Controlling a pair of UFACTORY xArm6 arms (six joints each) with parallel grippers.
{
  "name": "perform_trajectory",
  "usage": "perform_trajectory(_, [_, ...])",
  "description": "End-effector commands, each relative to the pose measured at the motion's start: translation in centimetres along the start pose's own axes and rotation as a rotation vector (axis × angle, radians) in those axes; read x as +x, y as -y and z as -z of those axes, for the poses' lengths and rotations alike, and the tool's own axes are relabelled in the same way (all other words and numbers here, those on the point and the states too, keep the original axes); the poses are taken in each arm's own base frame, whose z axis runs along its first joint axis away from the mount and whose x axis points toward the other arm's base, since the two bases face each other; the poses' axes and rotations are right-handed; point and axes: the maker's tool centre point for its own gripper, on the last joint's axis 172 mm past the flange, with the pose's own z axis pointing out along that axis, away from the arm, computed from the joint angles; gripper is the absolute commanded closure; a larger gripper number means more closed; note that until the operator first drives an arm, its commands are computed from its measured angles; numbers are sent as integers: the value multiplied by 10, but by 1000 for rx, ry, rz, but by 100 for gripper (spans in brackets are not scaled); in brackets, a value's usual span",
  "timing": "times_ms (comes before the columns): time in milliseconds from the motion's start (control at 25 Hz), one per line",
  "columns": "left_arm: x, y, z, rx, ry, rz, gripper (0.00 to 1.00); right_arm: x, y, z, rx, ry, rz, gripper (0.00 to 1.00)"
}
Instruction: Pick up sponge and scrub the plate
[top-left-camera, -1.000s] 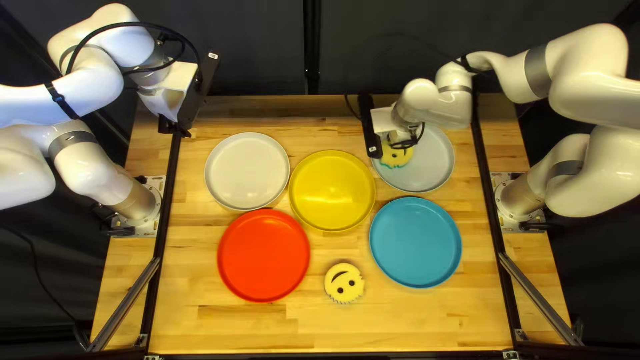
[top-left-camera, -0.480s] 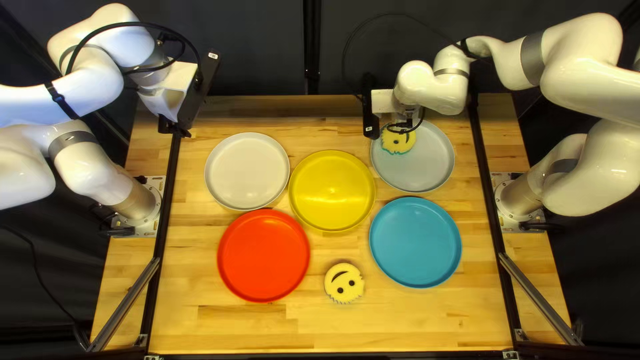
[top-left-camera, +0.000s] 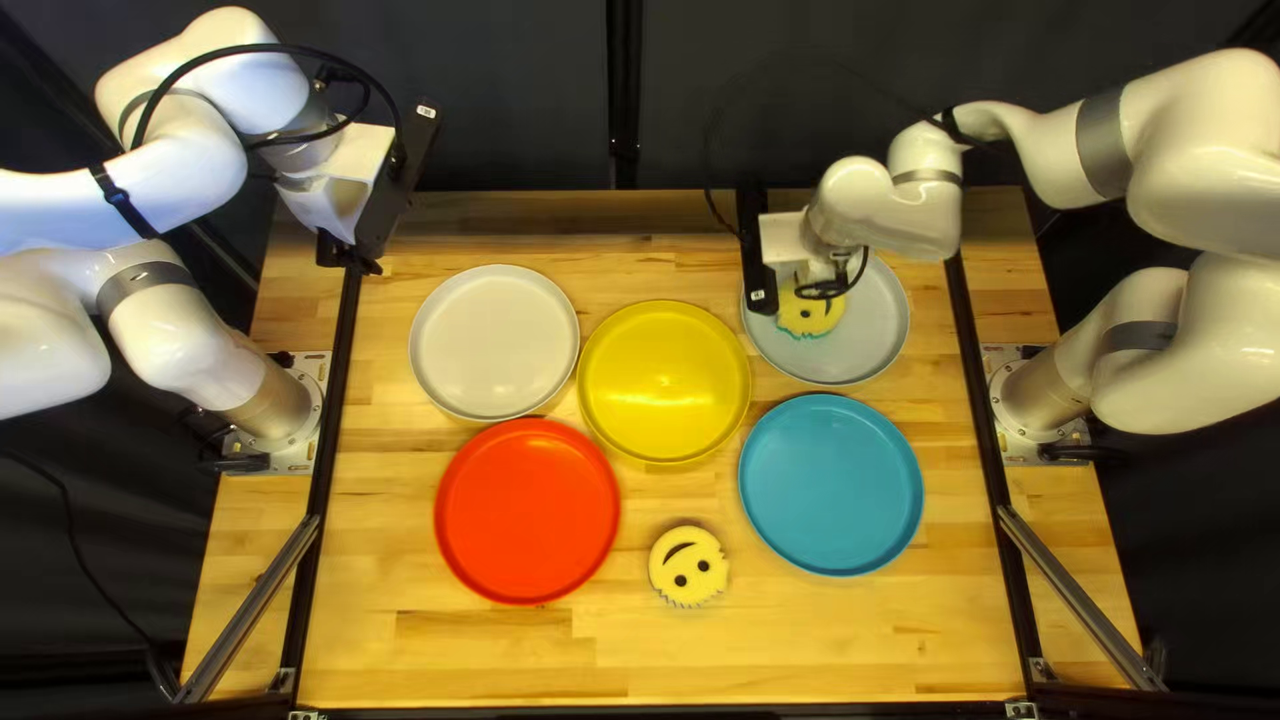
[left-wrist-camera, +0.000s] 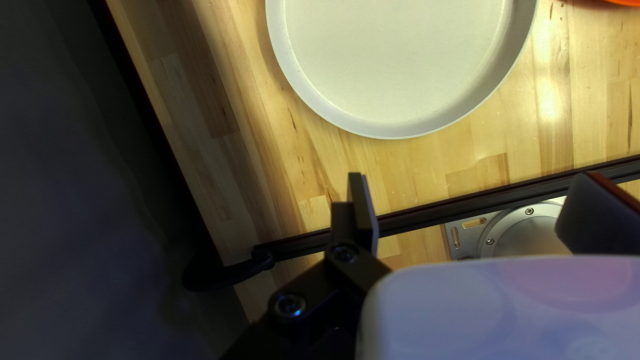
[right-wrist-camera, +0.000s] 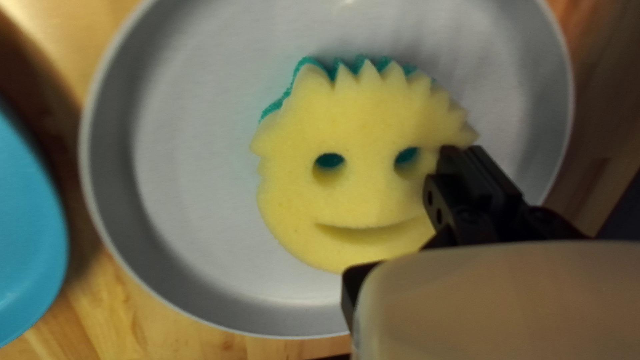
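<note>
My right gripper [top-left-camera: 830, 283] is over the grey plate [top-left-camera: 874, 340] at the back right of the top left view, partly hiding the yellow smiley sponge [top-left-camera: 804, 320]. In the right wrist view the right gripper [right-wrist-camera: 461, 152] pinches one side of the sponge [right-wrist-camera: 353, 193], whose underside is teal. The sponge lies within the rim of the grey plate [right-wrist-camera: 180, 133]; whether it touches the surface is unclear. My left gripper [top-left-camera: 352, 259] hangs near the table's back left corner. Its own view shows the left gripper [left-wrist-camera: 473, 183] with fingers wide apart and nothing between.
Around the table sit a cream plate [top-left-camera: 494, 342], a yellow plate [top-left-camera: 664, 380], a red plate [top-left-camera: 527, 510] and a blue plate [top-left-camera: 830, 483]. A second smiley sponge [top-left-camera: 688, 566] rests between red and blue. Black rails [top-left-camera: 974, 387] run along both sides.
After moving toward the far edge, my right gripper and the sponge have come back toward the near edge and slightly right across the grey plate. My left arm is still.
</note>
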Motion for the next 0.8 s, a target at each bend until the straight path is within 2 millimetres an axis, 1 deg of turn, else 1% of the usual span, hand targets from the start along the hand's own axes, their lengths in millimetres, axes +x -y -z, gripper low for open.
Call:
perform_trajectory(40, [0,0,0,0,0,0,0,-8,-12,-5,-7,-16,28,100])
perform_trajectory(80, [0,0,0,0,0,0,0,-12,-22,-6,-7,-22,32,100])
perform_trajectory(160, [0,0,0,0,0,0,0,-15,-36,-9,-5,-28,34,100])
perform_trajectory(200, [0,0,0,0,0,0,0,-18,-47,-11,-3,-30,35,100])
perform_trajectory(280, [0,0,0,0,0,0,0,-21,-61,-11,2,-36,36,100])
perform_trajectory(520, [0,0,0,0,0,0,0,-27,-94,-11,12,-35,27,100])
perform_trajectory(640, [0,0,0,0,0,0,0,-26,-93,-11,15,-37,27,100])
perform_trajectory(760, [0,0,0,0,0,0,0,-26,-78,-7,11,-38,34,100])
perform_trajectory(800, [0,0,0,0,0,0,0,-25,-69,-4,8,-40,39,100])
